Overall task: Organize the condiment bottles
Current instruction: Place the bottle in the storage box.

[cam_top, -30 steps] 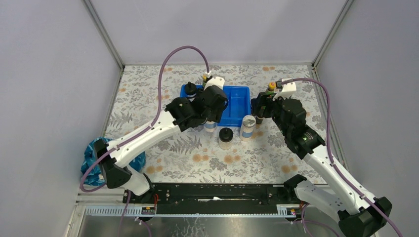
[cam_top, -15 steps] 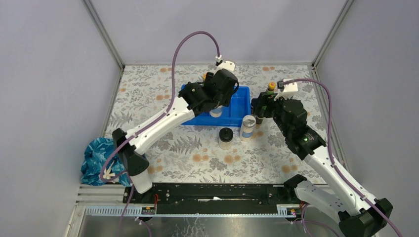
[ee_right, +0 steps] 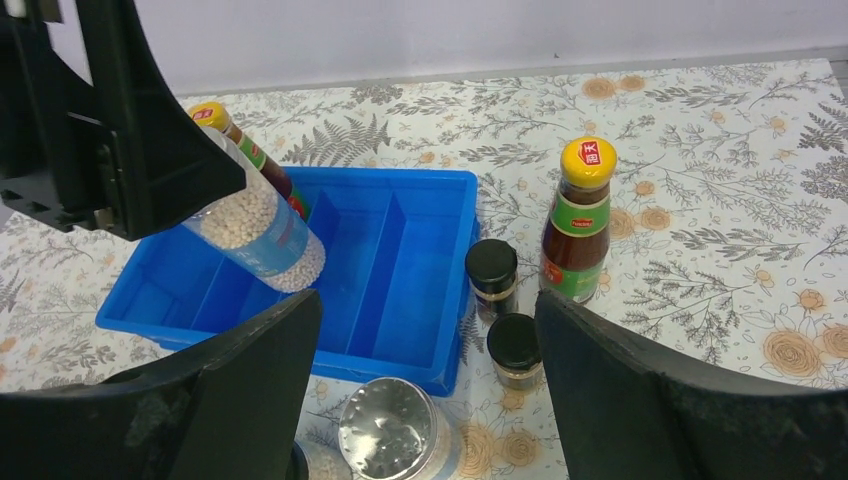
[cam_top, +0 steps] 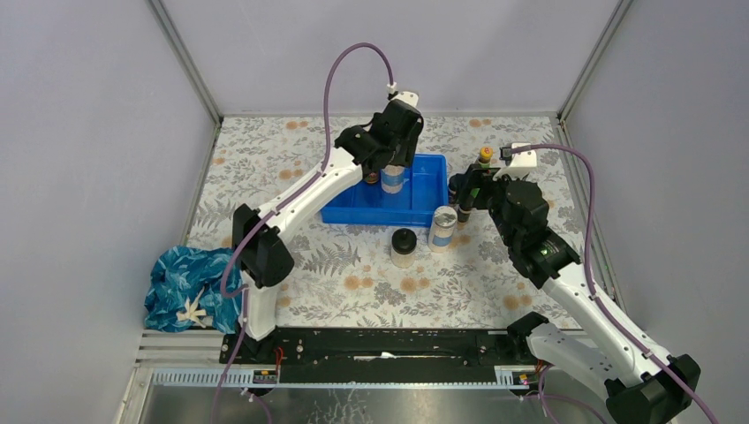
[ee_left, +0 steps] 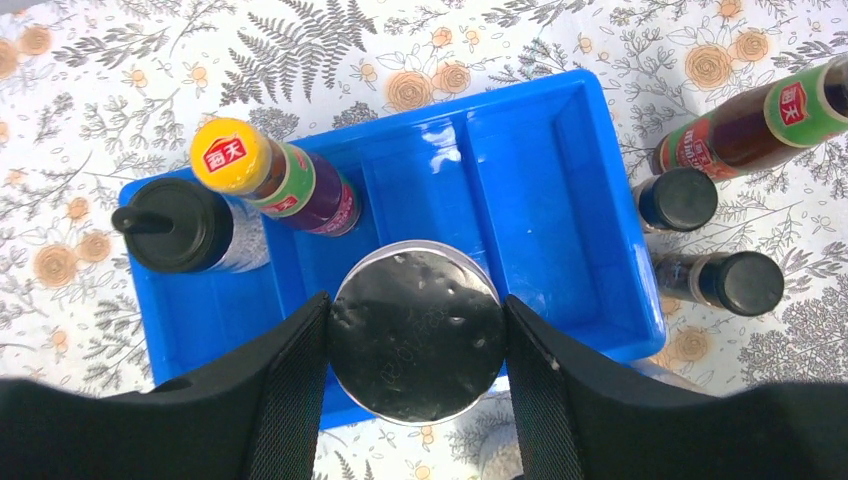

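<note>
Right wrist: clear, granule-filled jar (ee_right: 262, 235)

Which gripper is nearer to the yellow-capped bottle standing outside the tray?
Right. The right gripper hangs open just beside that bottle, on its tray side. The left gripper is farther, above the tray, shut on a jar.

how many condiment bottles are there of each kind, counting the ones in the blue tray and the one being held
yellow-capped bottles: 2
silver-lidded jars: 2
black-domed bottles: 2
tiny black-capped bottles: 2
total: 8
</note>
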